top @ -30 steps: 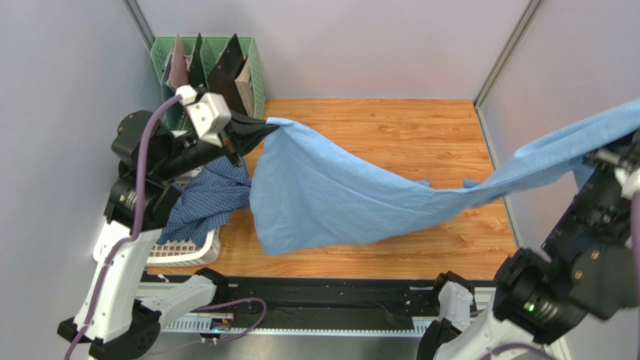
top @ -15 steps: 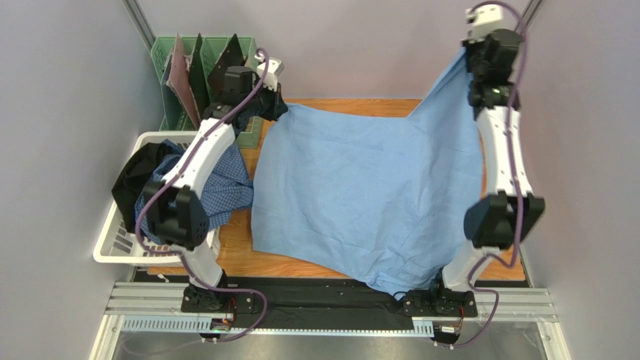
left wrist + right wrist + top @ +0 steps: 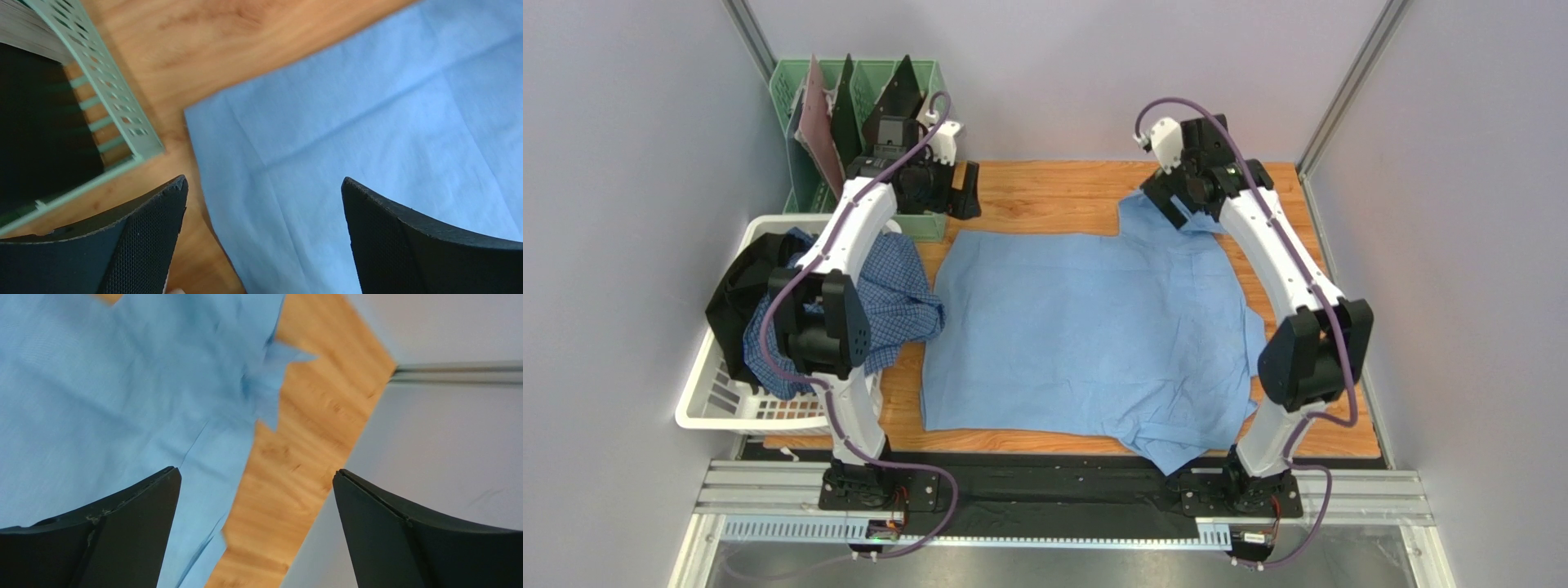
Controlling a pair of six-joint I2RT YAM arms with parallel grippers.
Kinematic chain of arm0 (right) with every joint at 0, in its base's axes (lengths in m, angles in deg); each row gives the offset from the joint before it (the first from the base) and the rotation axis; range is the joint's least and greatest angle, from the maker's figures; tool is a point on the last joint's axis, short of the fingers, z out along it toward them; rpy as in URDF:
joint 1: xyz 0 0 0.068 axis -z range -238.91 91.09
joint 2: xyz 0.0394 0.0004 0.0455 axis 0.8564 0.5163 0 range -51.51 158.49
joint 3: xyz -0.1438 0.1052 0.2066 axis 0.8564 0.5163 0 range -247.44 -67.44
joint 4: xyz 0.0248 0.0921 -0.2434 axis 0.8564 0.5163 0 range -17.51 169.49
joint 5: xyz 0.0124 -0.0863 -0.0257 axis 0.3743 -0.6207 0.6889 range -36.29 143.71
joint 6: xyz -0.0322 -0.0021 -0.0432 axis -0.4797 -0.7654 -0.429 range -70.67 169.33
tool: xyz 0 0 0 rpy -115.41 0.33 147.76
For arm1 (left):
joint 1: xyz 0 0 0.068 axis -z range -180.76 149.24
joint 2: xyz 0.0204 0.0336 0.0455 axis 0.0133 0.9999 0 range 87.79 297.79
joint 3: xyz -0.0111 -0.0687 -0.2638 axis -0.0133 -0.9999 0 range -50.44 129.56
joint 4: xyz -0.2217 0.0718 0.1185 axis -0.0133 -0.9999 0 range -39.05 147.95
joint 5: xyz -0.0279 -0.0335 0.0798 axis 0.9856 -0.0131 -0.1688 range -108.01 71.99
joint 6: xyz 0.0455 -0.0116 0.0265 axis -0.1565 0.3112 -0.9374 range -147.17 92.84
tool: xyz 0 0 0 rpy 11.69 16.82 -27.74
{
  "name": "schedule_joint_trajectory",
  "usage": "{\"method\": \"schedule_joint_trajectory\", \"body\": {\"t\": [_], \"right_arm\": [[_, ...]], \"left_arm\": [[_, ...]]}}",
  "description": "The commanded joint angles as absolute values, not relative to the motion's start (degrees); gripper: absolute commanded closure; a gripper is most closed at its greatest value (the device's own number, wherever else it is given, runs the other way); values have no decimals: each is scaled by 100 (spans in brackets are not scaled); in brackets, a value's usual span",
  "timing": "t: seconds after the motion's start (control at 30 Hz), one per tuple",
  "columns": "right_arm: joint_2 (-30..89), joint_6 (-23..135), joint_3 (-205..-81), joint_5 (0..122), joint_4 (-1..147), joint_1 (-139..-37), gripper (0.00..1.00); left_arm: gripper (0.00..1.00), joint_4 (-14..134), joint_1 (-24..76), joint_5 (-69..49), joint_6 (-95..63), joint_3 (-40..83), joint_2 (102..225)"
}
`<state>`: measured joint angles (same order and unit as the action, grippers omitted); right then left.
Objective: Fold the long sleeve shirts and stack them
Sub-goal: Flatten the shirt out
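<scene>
The plain light blue long sleeve shirt (image 3: pixel 1081 331) lies spread flat on the wooden table (image 3: pixel 1063 190), its near sleeve poking over the front edge. My left gripper (image 3: pixel 965 196) hovers open over its far left corner (image 3: pixel 344 122), nothing between the fingers (image 3: pixel 147 245). Over the far right corner near the collar (image 3: pixel 123 386) my right gripper (image 3: pixel 1165 202) is open too, holding nothing. In the wrist views, left gripper (image 3: pixel 264 182) and right gripper (image 3: pixel 256 473) both show wide empty gaps. The blue-and-white checked shirt (image 3: pixel 891 294) drapes over the basket rim at left.
A white laundry basket (image 3: pixel 719 404) at the left edge holds the checked shirt and a black garment (image 3: pixel 744 294). A green slotted rack (image 3: pixel 940 123) with dark boards stands at the back left, close to my left gripper (image 3: pixel 104 86). Grey walls enclose the table.
Both grippers opened and let go of the light blue shirt. It dropped from hanging between the raised arms to lying flat. The right arm came down and inward to the far right corner.
</scene>
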<state>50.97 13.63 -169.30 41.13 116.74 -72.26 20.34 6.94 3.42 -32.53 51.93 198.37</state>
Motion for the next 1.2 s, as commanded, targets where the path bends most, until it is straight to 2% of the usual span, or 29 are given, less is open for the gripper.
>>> {"method": "schedule_joint_trajectory", "body": {"t": [0.0,0.07,0.1,0.13,0.2,0.23,0.37,0.47,0.57,0.67,0.77,0.8,0.87,0.9,0.97,1.0,1.07,1.1,1.17], "right_arm": [[4194,1752,-15983,5078,13198,-6780,2],[3912,1778,-15219,6015,13454,-6463,9],[3815,1726,-14973,6134,13480,-6419,12],[3718,1786,-14674,6135,13385,-6419,20],[3761,1813,-14076,6284,13340,-6419,28],[3918,1865,-13908,6276,13149,-6419,32],[4637,1822,-13415,5768,12550,-6357,36],[5340,1839,-13686,5626,12356,-6112,38],[5790,1796,-14248,5416,12286,-5944,39],[6405,1795,-15064,5188,12373,-5944,40],[6976,1874,-15979,5282,12671,-5944,40],[7143,1927,-16190,5492,12785,-5944,40],[7250,1971,-16803,5956,13294,-5768,39],[7250,1954,-16938,6116,13479,-5760,40],[6900,1814,-16826,6459,13761,-5690,40],[6673,1761,-16686,6600,13788,-5646,39],[6057,1751,-16221,6899,13779,-5461,37],[5898,1760,-16096,7013,13797,-5391,37],[5582,1752,-15859,7479,13955,-5206,37]], "left_arm": [[2,1112,882,1126,-4216,4714,18853],[7,787,1031,1013,-4482,4424,18676],[10,698,1101,968,-4701,4135,18554],[16,645,1241,889,-4755,4002,18518],[19,513,1391,696,-4860,3651,18560],[27,443,1540,626,-4887,3588,18631],[36,170,1804,362,-4887,3447,19114],[39,21,1893,108,-4887,3613,19606],[46,-356,1866,-60,-4791,4166,20282],[58,-743,1814,-279,-4800,5096,21125],[74,-1260,1647,-359,-4756,6466,22039],[80,-1402,1525,-359,-4747,7279,22494],[85,-1859,1445,-377,-4808,8179,22910],[86,-2009,1444,-229,-5130,8810,23051],[82,-1809,1514,305,-5273,8739,22729],[72,-1643,1689,674,-5544,8129,22048],[62,-756,2005,1396,-5686,6769,20802],[52,-484,2407,1712,-5774,6325,20437],[52,693,2901,2083,-5705,5446,19751]]}}
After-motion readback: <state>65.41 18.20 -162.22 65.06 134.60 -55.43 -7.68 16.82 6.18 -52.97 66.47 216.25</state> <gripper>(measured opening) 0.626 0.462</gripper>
